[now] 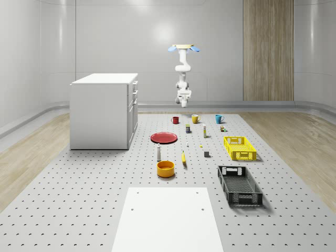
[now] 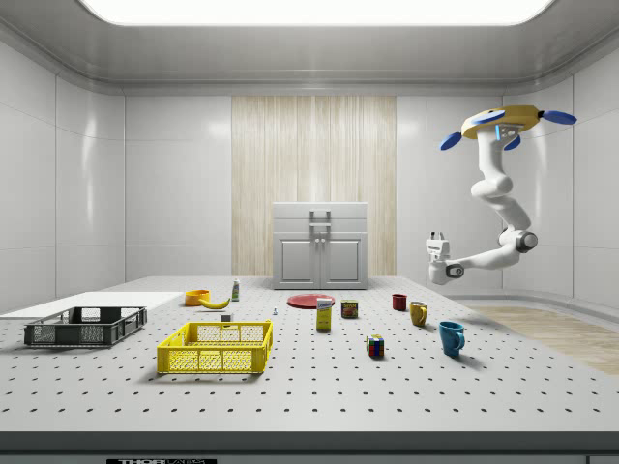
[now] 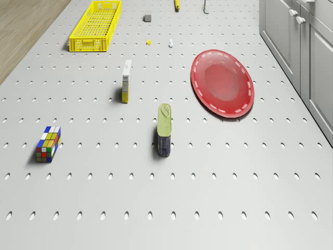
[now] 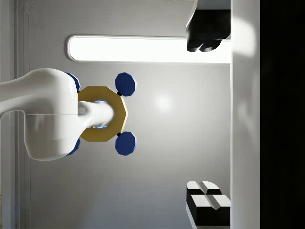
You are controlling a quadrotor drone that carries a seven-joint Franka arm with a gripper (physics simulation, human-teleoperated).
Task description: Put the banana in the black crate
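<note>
Open air surrounds the hovering drone (image 2: 500,124) and tool (image 2: 437,235); below, cups (image 2: 419,312), red plate (image 1: 164,137) and cabinet (image 1: 104,110) crowd the counter (image 1: 79,199).

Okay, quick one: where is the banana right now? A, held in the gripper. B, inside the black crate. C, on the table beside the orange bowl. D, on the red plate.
C: the banana lies on the table next to the orange bowl, with the gripper high above the far mugs.
</note>
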